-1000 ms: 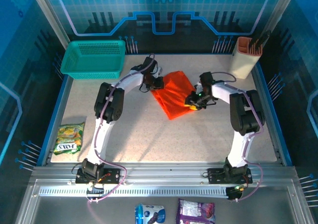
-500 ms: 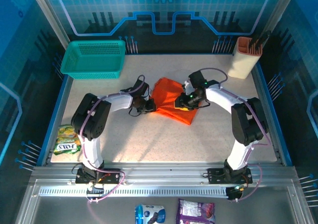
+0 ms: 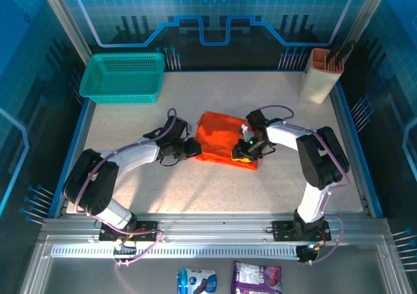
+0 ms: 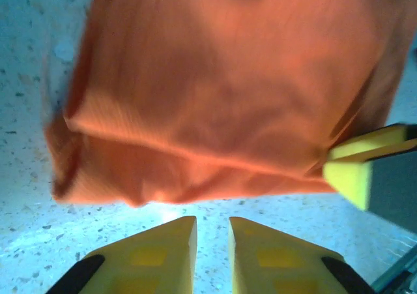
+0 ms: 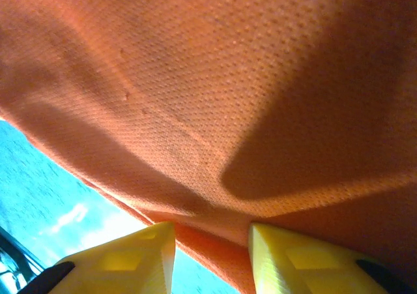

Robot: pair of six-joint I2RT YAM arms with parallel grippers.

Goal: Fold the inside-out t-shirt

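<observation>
Speckled surface (image 3: 195, 190) bears a part-folded t-shirt (image 3: 220, 136); left claw (image 4: 212, 242) barely parted, empty; right claw (image 5: 212, 248) part open at its edge; probably refold next.

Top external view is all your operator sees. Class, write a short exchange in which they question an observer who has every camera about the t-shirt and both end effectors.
Operator: Is the left end effector holding the t-shirt?
Observer: No; the left wrist view shows its fingers slightly apart, with bare table between them.
Operator: And the right end effector?
Observer: The right wrist view shows its fingers apart at the shirt's edge, not gripping it.
</observation>
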